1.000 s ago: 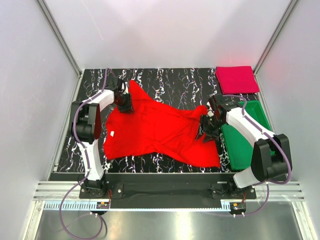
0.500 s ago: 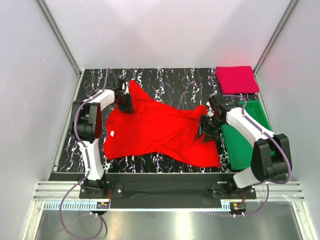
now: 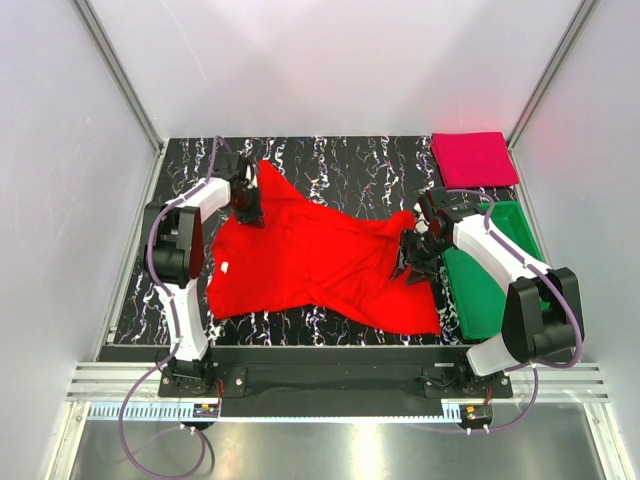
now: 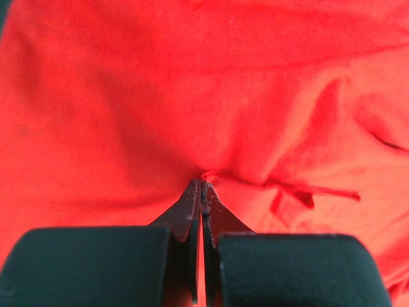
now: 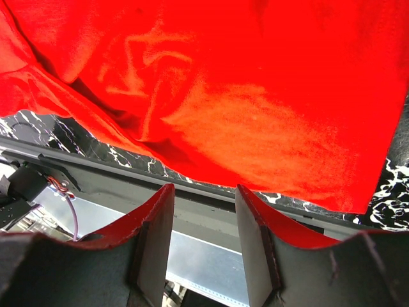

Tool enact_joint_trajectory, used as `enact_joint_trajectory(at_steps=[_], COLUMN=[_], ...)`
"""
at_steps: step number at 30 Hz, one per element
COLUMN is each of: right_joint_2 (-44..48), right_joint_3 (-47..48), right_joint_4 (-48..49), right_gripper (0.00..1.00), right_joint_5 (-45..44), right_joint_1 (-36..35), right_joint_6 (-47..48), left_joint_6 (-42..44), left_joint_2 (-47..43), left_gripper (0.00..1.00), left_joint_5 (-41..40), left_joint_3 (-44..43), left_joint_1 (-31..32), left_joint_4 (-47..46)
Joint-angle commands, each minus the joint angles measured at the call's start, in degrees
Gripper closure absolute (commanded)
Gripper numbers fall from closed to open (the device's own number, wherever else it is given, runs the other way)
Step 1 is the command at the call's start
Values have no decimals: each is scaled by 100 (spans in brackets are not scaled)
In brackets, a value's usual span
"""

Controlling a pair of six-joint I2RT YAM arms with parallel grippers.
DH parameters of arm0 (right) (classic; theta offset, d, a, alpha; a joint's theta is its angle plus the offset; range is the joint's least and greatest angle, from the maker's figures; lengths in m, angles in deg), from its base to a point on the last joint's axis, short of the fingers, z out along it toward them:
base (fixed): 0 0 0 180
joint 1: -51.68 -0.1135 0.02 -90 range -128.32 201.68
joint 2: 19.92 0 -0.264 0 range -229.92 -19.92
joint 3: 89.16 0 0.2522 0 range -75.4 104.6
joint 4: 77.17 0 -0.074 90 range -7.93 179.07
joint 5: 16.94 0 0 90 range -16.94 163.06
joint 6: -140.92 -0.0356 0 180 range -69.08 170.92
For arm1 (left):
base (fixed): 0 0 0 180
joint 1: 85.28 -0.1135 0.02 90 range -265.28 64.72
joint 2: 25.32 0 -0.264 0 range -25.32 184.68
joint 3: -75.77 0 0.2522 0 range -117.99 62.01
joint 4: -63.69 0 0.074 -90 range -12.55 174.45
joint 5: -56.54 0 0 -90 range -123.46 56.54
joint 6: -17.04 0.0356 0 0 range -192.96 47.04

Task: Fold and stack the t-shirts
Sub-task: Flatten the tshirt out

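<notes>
Fabric of the bright red t-shirt [image 3: 320, 265] lies spread and rumpled across the middle of the table [image 3: 350, 160], its near right corner close to the front edge. Bare marbled surface shows behind it, up to the folded crimson t-shirt [image 3: 473, 158] in the far right corner. The green tray [image 3: 500, 275] sits just beside the red cloth's right side. The left tool [image 4: 201, 192], its arm bent over the shirt's far left part, is pinched together on a raised crease. The right tool [image 5: 204, 192] hangs at the shirt's right side, jaws apart, the grey front rail [image 5: 211, 224] visible through the gap. From overhead both tools' tips are hard to make out.
</notes>
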Motion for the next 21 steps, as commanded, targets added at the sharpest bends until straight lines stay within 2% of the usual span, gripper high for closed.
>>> enact_joint_trajectory(at_steps=[1,6,12,17,21], right_joint_2=[171,-170,-443,-917,-1716], right_joint_3=[104,-19,-28,182,647], right_joint_4=[24,-213,-48,471,875], right_gripper=[50,50,55,57,62], right_joint_5=[-152,-162,75,453,621], right_joint_1=[41,50,-29,-635,-1048], right_joint_6=[-79,26,96,-219,-475], left_joint_6=[-235,-543,-1000,-1326,-1642], left_joint_2=[-1043,-2774,-4111,-5586,-6187], left_gripper=[100,100,100,100,100], left_joint_5=[-433,-847,-969,-1041,-637], left_joint_3=[-44,676,1783,2521,2900], left_joint_1=[78,490,544,535,526], left_joint_4=[321,383,471,787,1068])
